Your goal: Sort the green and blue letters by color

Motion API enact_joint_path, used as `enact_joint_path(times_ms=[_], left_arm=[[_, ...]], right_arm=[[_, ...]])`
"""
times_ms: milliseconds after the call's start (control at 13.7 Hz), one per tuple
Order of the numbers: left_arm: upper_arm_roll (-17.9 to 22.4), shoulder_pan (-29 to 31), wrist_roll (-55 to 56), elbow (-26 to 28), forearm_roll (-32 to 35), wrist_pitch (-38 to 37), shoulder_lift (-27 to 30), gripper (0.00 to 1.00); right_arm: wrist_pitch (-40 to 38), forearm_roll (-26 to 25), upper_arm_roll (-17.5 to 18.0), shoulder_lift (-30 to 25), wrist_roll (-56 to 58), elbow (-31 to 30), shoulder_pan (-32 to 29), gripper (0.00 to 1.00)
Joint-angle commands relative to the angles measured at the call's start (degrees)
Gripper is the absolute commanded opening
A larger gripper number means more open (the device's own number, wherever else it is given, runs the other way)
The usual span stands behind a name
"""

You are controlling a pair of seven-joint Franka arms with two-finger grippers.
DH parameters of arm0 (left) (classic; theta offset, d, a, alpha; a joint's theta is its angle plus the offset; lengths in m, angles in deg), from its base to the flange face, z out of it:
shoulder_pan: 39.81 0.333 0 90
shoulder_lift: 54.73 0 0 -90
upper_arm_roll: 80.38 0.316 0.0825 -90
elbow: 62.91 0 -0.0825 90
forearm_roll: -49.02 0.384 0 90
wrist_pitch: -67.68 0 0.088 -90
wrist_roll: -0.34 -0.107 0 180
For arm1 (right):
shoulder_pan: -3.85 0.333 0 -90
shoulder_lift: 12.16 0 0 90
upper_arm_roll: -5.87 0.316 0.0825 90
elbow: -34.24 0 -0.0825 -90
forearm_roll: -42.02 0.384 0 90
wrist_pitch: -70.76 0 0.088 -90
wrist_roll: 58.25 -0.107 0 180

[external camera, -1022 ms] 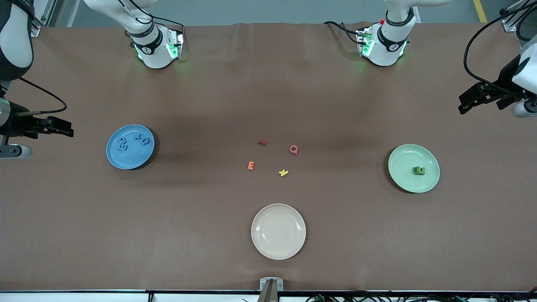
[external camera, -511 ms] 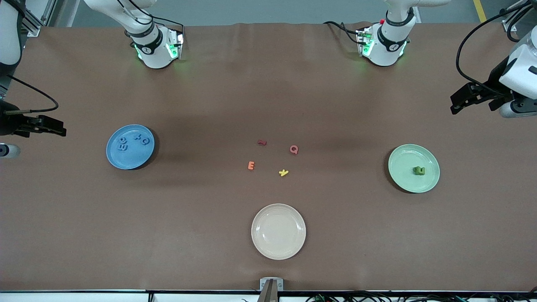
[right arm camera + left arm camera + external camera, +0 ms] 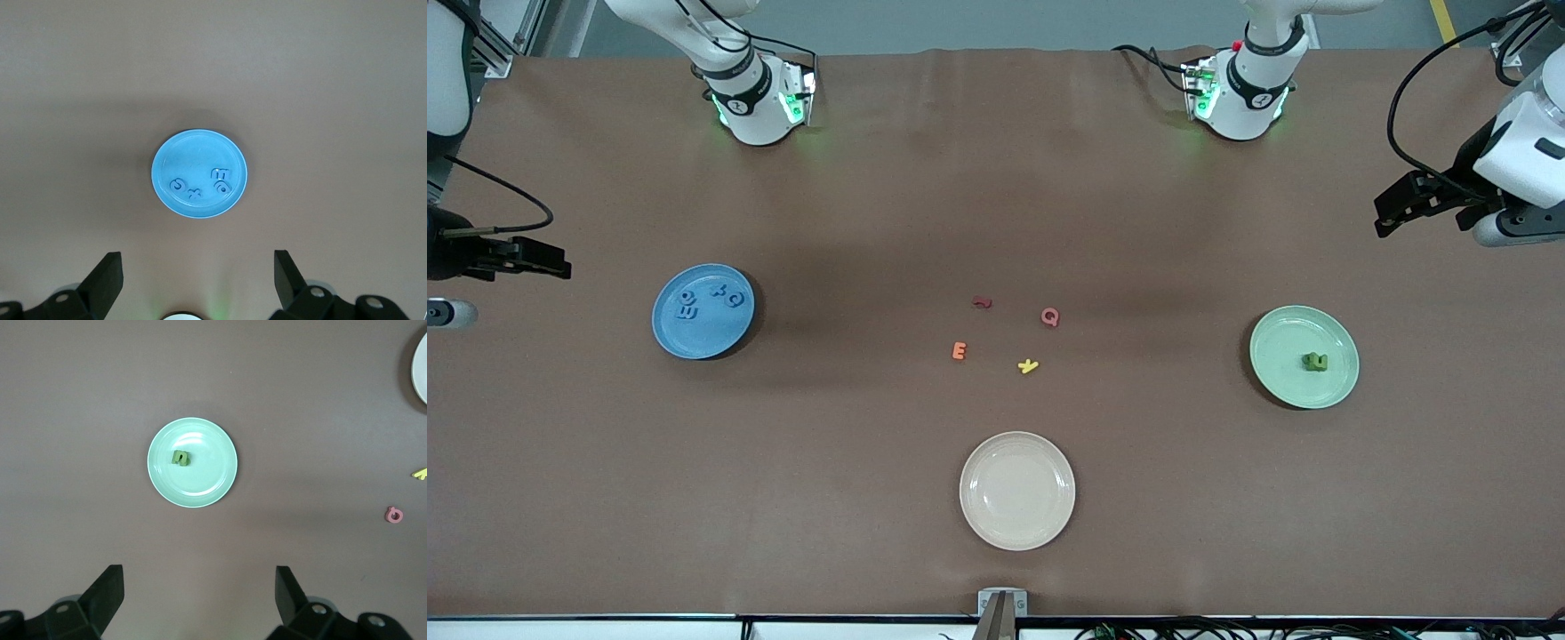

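Several blue letters (image 3: 713, 300) lie on the blue plate (image 3: 685, 333) toward the right arm's end of the table. A single green letter (image 3: 1314, 361) sits on the green plate (image 3: 1280, 342) toward the left arm's end. High over the bare table near that end hangs my left gripper (image 3: 1383, 213), open and empty; its wrist view looks down on the green plate (image 3: 213, 480) and green letter (image 3: 180, 458). My right gripper (image 3: 560, 260) hangs open and empty over the table's other end, with the blue plate (image 3: 187, 153) and blue letters (image 3: 200, 187) below it.
Between the two plates lie an orange E (image 3: 959, 351), a pink Q (image 3: 1050, 316), a yellow k (image 3: 1028, 365) and a dark red squiggle (image 3: 982, 302). A white plate (image 3: 1017, 491) stands nearer the front camera than these.
Both grippers have drifted a little, still open. Letters and plates have not moved.
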Motion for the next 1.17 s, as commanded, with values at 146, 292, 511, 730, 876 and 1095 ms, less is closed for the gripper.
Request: enact_joint_path(times_ms=[146, 292, 511, 730, 876, 1095], left_arm=[[-0.26, 0.6, -0.74, 0.51, -0.82, -0.93, 1.63, 1.0], [-0.17, 0.6, -0.83, 0.25, -0.82, -1.45, 1.54, 1.0], [-0.17, 0.6, -0.83, -0.98, -0.12, -1.46, 0.93, 1.0], [-0.17, 0.42, -0.74, -2.04, 0.24, -1.46, -0.04, 1.0], [-0.17, 0.07, -0.65, -2.83, 0.24, -1.46, -0.74, 1.0], [-0.43, -0.02, -1.0, -3.35, -0.03, -1.46, -0.66, 1.0]], right_arm=[[2.45, 0.3, 4.43, -7.08, 0.16, -6.91, -4.35, 1.0], [1.93, 0.3, 6.27, -7.97, 0.25, -7.09, -6.28, 1.0], [2.1, 0.3, 6.45, -9.2, 0.25, -8.06, -6.11, 1.0], [1.84, 0.56, 6.36, -10.69, 0.25, -8.06, -6.11, 1.0], [1.49, 0.57, 6.19, -12.97, 0.34, -8.06, -6.11, 1.0], [-0.1, 0.57, 6.36, -13.68, 0.43, -8.06, -5.76, 1.0]])
